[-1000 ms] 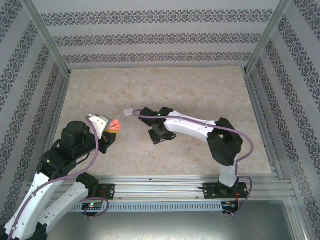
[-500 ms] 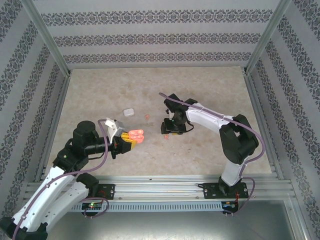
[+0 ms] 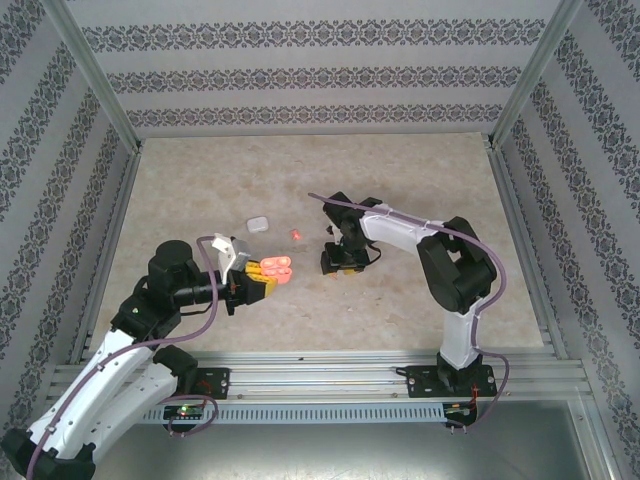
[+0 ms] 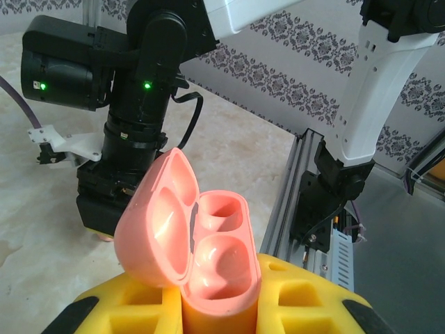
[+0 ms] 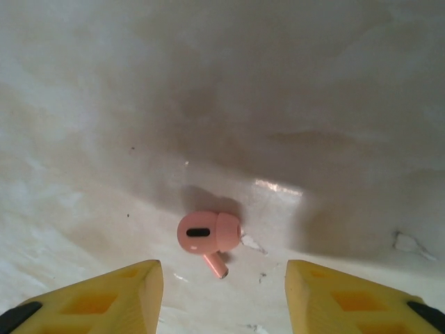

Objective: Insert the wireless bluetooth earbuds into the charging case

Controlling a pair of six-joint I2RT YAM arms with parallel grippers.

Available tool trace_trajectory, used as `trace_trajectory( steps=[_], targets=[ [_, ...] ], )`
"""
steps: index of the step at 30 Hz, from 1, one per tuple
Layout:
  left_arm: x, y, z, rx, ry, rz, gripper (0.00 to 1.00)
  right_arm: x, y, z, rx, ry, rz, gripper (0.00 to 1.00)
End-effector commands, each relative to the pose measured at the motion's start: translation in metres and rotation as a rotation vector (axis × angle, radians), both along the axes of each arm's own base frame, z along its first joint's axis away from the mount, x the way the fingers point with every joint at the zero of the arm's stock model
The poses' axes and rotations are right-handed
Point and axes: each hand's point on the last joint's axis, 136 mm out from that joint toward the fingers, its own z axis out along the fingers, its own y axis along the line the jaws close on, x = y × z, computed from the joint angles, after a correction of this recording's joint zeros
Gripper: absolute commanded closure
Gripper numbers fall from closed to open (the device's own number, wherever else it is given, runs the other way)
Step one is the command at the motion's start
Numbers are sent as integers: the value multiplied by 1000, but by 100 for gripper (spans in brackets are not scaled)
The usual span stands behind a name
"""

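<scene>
My left gripper (image 3: 262,280) (image 4: 219,309) is shut on the salmon-pink charging case (image 3: 273,270) (image 4: 219,261) and holds it above the table. Its lid (image 4: 154,223) is swung open to the left, and both wells are empty. In the right wrist view a salmon earbud (image 5: 208,235) lies on the table, stem toward me. It sits just ahead of my right gripper (image 5: 224,292) (image 3: 338,264), which is open and points down over it, yellow fingertips (image 5: 111,296) apart on either side. A salmon earbud (image 3: 297,235) lies on the table left of the right gripper.
A small white case (image 3: 257,224) sits on the table behind the left gripper. Patterned walls and aluminium rails (image 3: 520,230) bound the marble table top (image 3: 400,180). The right arm's wrist (image 4: 139,139) stands close in front of the held case.
The left arm has carried the open salmon case right, toward the middle. The right arm swung right, away from the white case, and came down over an earbud with its jaws a little wider.
</scene>
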Motion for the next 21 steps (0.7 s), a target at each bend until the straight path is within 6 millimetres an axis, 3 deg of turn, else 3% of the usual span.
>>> trace_trajectory(
  steps=[1,11,21],
  targets=[
    [3,-1,6,-25,-31,1,96,3,2,-1,-20,-9,46,50],
    [9,-1,0,-10,-16,14,96,1,10,-10,-37,6,86,51],
    [9,0,-5,5,-8,19,96,-6,16,-21,-81,24,118,61]
  ],
)
